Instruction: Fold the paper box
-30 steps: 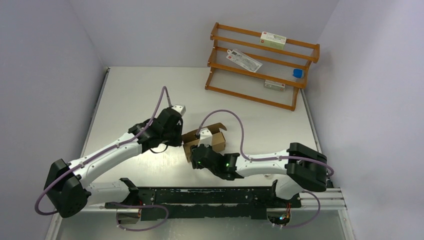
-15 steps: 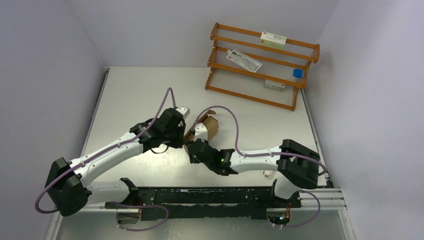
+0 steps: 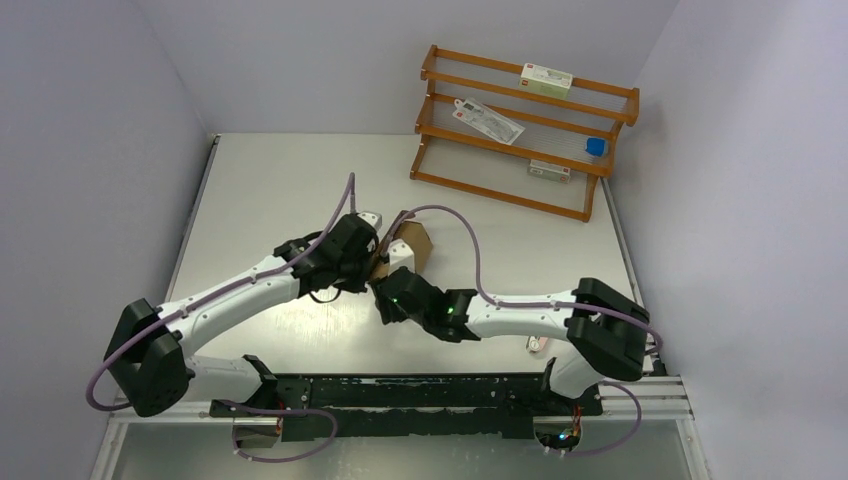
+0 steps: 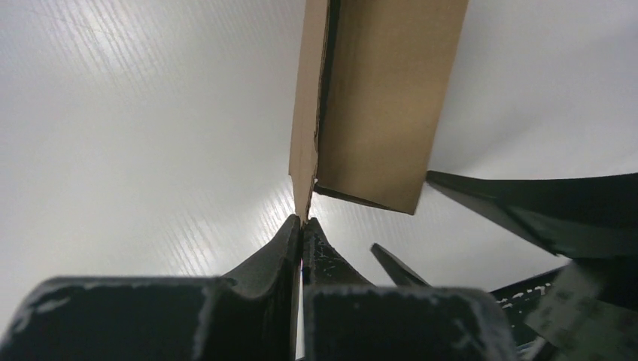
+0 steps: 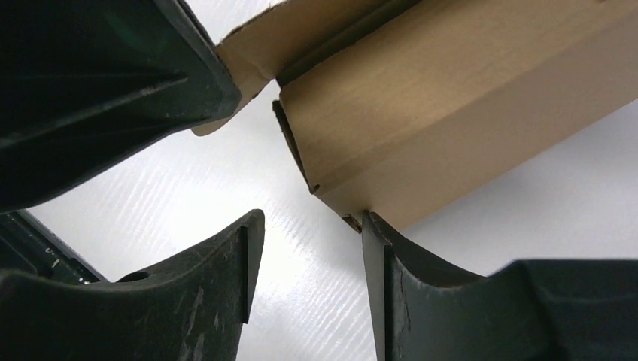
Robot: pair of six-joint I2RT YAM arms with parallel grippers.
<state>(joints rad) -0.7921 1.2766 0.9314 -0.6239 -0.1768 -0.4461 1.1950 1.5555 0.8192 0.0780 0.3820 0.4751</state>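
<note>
The paper box [image 3: 417,243], plain brown cardboard, is partly hidden between my two wrists in the top view. My left gripper [image 3: 374,264] is shut on the thin edge of one of its flaps [image 4: 305,173]. In the left wrist view that gripper [image 4: 302,220] pinches the flap's corner, and the box body [image 4: 380,98] hangs just beyond. My right gripper [image 5: 312,216] is open below the box [image 5: 451,98]. Its right fingertip [image 5: 372,226] touches the box's lower corner, and nothing lies between its fingers. The left gripper's dark body [image 5: 98,90] fills the upper left of the right wrist view.
A wooden rack [image 3: 525,130] stands at the back right and holds small printed cartons and a packet. A small object [image 3: 537,346] lies near the right arm's base. The white table [image 3: 260,190] stretches behind and left of the arms.
The right gripper and the box have moved slightly toward the far side of the table. The right gripper's jaws have spread wider.
</note>
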